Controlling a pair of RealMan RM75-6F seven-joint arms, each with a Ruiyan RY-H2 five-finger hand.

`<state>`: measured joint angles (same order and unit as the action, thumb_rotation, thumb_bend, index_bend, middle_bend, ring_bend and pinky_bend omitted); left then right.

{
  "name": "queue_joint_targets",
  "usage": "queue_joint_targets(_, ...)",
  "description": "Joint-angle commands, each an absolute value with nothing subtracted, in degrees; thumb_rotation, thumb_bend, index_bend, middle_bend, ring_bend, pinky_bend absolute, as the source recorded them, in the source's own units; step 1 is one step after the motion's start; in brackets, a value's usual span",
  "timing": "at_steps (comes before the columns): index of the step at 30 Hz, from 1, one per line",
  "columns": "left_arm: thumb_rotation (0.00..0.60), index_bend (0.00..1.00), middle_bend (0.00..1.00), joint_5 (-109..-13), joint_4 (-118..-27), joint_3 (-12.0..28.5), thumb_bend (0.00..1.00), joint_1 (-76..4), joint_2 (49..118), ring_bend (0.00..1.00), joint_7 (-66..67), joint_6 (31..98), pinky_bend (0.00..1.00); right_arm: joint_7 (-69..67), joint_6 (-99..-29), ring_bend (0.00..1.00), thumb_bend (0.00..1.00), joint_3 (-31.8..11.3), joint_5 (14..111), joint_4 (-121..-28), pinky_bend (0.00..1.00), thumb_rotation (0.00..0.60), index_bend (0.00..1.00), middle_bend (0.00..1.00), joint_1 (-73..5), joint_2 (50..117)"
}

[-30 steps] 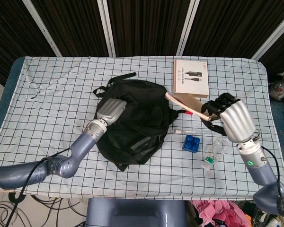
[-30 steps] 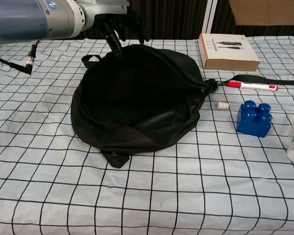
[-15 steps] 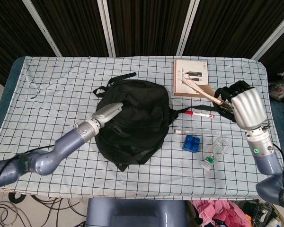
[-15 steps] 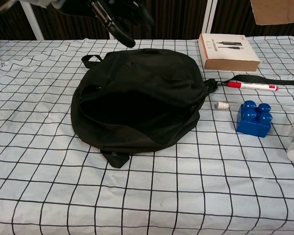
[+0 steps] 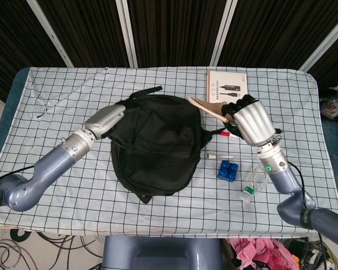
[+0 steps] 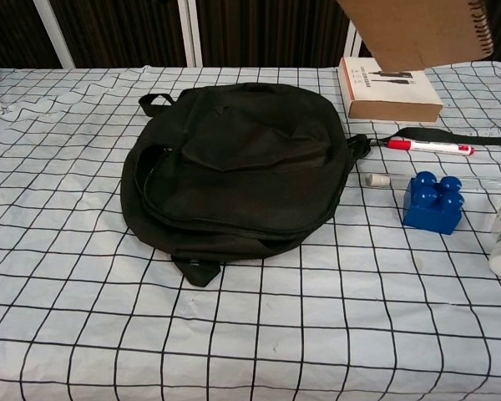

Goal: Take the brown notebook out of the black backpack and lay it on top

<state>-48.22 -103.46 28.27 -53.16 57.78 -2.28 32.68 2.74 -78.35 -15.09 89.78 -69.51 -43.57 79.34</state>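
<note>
The black backpack lies flat in the middle of the checked table, its flap down. My right hand holds the brown spiral notebook in the air by the bag's right edge; in the chest view the notebook hangs at the top right, spiral binding on its right side. My left hand is raised at the bag's upper left edge, holding nothing, fingers extended. The chest view shows neither hand.
A flat brown product box lies behind the notebook. Right of the bag are a red marker, a small white cap, a blue toy brick and a clear bottle. A black strap trails rightward.
My right hand swung the notebook left, toward the bag's right edge. The left hand withdrew from the bag toward its upper left, and the bag's opening has fallen closed.
</note>
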Motion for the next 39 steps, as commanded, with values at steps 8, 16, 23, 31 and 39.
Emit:
queue_joint_targets(8, 0.6, 0.26, 0.18, -57.54, -103.86, 23.18, 0.07, -47.25, 63.72, 0.01, 3.83, 56.71, 0.04, 7.87, -73.82, 0.64, 0.53, -13.49, 93.11, -62.02, 0.51, 0.6, 0.85, 0.67, -50.99, 90.96)
queue_joint_targets(16, 0.6, 0.26, 0.18, -58.6, -101.8, 21.67, 0.07, -48.09, 64.98, 0.01, 4.64, 56.13, 0.04, 9.05, -71.79, 0.64, 0.53, -10.97, 94.93, -60.32, 0.51, 0.6, 0.85, 0.67, -53.49, 97.42)
queue_joint_targets(23, 0.6, 0.26, 0.18, -58.59, -100.54, 21.42, 0.07, -48.17, 66.3, 0.01, 4.63, 57.26, 0.04, 9.93, -66.38, 0.56, 0.31, -7.79, 92.96, -64.56, 0.43, 0.6, 0.61, 0.47, -52.59, 98.53)
queue_joint_targets(31, 0.6, 0.24, 0.16, -60.19, -100.06, 20.96, 0.06, -47.22, 65.95, 0.0, 4.62, 59.21, 0.02, 16.6, -59.72, 0.32, 0.17, -7.34, 84.76, -82.6, 0.3, 0.6, 0.0, 0.03, -48.78, 86.31)
queue_joint_targets(39, 0.6, 0.22, 0.13, -62.31, -104.28, 16.31, 0.02, -43.93, 62.43, 0.0, 14.18, 63.52, 0.0, 13.45, -62.85, 0.29, 0.17, -10.58, 75.82, -86.33, 0.27, 0.6, 0.0, 0.01, -41.84, 71.0)
